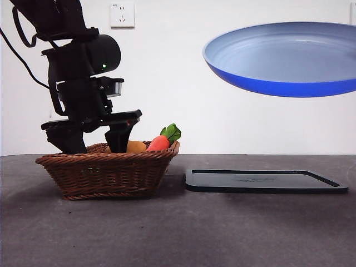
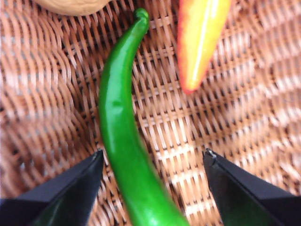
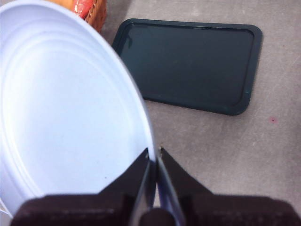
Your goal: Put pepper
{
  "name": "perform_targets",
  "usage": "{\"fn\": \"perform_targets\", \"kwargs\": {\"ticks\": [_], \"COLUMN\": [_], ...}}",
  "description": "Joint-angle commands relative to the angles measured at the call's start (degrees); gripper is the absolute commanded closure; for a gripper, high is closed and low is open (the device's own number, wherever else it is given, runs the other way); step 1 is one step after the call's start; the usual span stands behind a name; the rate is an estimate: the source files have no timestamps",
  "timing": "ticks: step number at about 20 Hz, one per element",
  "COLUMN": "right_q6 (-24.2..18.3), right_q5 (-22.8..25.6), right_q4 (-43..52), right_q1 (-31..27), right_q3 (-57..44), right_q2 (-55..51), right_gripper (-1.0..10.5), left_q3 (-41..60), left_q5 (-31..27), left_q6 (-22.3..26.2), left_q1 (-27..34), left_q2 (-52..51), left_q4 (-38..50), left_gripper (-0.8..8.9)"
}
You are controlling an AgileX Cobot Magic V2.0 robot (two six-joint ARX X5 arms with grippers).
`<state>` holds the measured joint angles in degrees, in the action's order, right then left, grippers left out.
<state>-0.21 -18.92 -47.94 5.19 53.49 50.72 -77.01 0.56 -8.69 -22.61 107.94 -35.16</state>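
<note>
One pepper [image 2: 123,141] seen only by the left wrist, between the spread left pincer [image 2: 153,162], one plate [image 3: 61,108] clamped by the right pincer [image 3: 154,157], one tray [image 1: 267,181] on the surface [image 1: 178,233].

Pepper [image 2: 123,141] — long, slender, glossy green, slightly curved, narrowing to a small blunt tip. It lay flat on the woven floor of the wicker basket [image 2: 244,94], tip close to the tan potato [image 2: 75,4], beside the carrot's [image 2: 200,40] orange point but apart from it — hidden below the rim in the front view.
</note>
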Motion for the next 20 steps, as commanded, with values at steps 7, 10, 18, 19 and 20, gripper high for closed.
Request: {"fn": "perform_targets", "kwargs": {"ticks": [7, 10, 18, 19, 20], "right_q6": [0.57, 0.55, 0.57, 0.57, 0.59], "right_q5": [-0.17, -0.17, -0.2, -0.22, -0.22], "right_q4": [1.18, 1.2, 1.2, 1.18, 1.2], "right_q1": [0.13, 0.13, 0.13, 0.13, 0.13], "right_q3": [1.22, 1.22, 1.22, 1.22, 1.22], "right_q2": [0.28, 0.28, 0.39, 0.66, 1.16], "right_gripper": [9.4, 9.4, 9.4, 9.4, 9.4], "left_q3": [-0.94, -0.94, -1.05, -1.05, -1.05], "left_q5": [-0.48, -0.55, 0.44, 1.55, 3.37], "left_q6": [-1.75, -2.97, -6.38, -6.38, -6.38], "left_q1": [-1.11, -1.03, -1.05, -1.03, -1.05], "left_q2": [2.58, 2.58, -1.88, -2.91, -4.31], "left_q4": [-0.59, -1.88, -2.29, -2.36, -2.4], "left_gripper": [6.51, 7.29, 7.28, 7.29, 7.29]}}
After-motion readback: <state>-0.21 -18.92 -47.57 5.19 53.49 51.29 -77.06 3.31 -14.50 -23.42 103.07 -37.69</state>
